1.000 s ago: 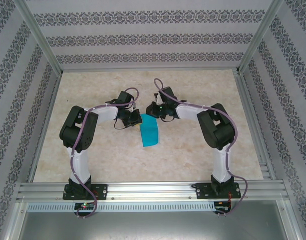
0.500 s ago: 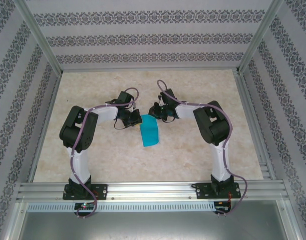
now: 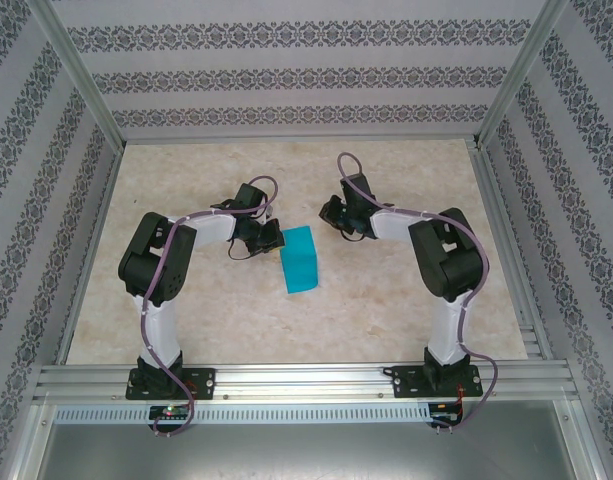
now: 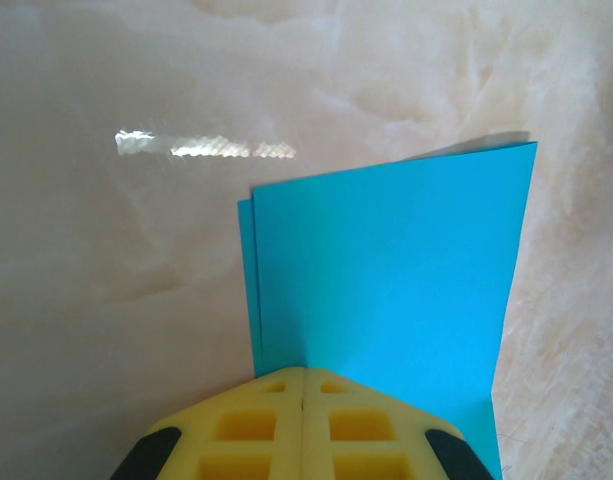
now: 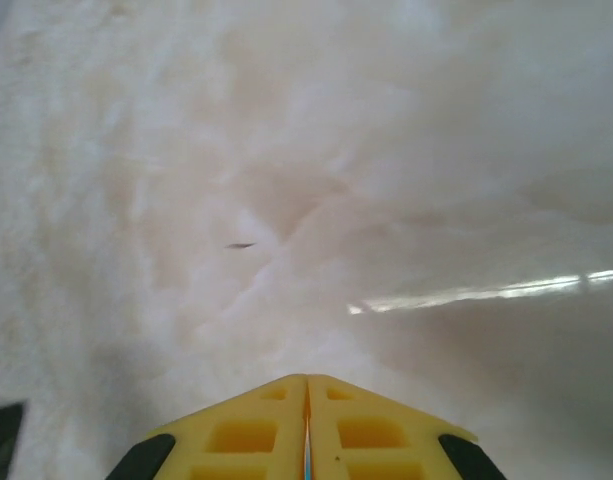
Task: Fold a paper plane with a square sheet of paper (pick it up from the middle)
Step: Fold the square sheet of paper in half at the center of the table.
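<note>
Top external.
Spotter: Where's the paper?
Me: Centre of the frame. The sheet of paper point(image 3: 299, 258) lies on the table point(image 3: 406, 310) as a tall cyan rectangle, folded in half by the look of it. My left gripper point(image 3: 274, 243) touches its upper left edge. My right gripper point(image 3: 331, 212) is moving away, up and to the right of it, above bare tabletop.
Spotter: Why one on and one off?
Me: My reading is that the left pins the fold so the paper can't slide or spring open. The right moves clear so it won't catch the free edge.

Left wrist.
Spotter: Gripping or pressing?
Me: The yellow fingers point(image 4: 256, 430) at bottom centre are clenched, seam tight, with their tips on the sheet's near edge. The paper spreads away from them toward the upper right of the frame. I count two layers. The under one peeks out as a thin strip along the left side, so the edges aren't quite flush. The top layer lifts a little at the far right corner. The finger seam runs across the plane of the sheet, so I judge this a press-down rather than a pinch, though I can't rule out a nipped edge.

Right wrist.
Spotter: And that one?
Me: Its fingers point(image 5: 246, 435) are closed at bottom centre, holding nothing I can make out. Marbled table lies ahead, with a glare streak point(image 5: 486, 292) at the right. I'd call it on the move, drawing away from the paper.
</note>
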Motion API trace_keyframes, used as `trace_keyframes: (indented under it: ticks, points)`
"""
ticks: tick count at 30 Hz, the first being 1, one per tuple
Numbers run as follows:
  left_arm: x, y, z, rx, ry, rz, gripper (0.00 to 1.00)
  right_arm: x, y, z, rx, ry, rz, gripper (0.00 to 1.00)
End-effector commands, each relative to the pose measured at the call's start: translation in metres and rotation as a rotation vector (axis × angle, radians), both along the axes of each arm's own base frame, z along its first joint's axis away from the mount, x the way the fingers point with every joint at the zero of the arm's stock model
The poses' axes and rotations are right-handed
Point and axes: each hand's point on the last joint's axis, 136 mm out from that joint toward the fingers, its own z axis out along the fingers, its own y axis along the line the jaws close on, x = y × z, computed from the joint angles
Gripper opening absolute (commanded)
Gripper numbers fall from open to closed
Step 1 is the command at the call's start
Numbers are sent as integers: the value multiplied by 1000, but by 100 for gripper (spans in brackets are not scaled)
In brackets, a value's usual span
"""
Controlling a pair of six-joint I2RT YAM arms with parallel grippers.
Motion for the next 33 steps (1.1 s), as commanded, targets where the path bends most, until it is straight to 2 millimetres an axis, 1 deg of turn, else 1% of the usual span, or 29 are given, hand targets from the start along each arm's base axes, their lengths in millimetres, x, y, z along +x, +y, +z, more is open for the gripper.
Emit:
trace_keyframes:
  ticks: [1, 3, 5, 8, 10, 13, 20, 24, 33]
  points:
    - [-61, 45, -82, 274, 227, -1, 0, -36, 31, 16, 22, -3, 214, 9]
    - [-59, 46, -81, 274, 224, 1, 0, -59, 41, 7, 46, 46, 289, 9]
    - [-58, 45, -80, 274, 220, 2, 0, -78, 45, -1, 56, 77, 332, 9]
    - [-58, 44, -80, 268, 223, 8, 0, -96, 45, -8, 45, 66, 357, 9]
    - [-57, 43, -81, 263, 223, 13, 0, -105, 51, -11, 60, 75, 380, 9]
    - [-55, 42, -81, 260, 222, 16, 0, -113, 54, -18, 56, 92, 393, 9]
    - [-57, 42, -83, 266, 226, 17, 0, -120, 46, -31, 12, 123, 387, 9]
    - [-58, 43, -86, 269, 229, 21, 0, -126, 43, -35, -4, 138, 405, 9]
    - [-58, 43, -88, 272, 234, 33, 0, -146, 26, -48, -84, 175, 446, 9]
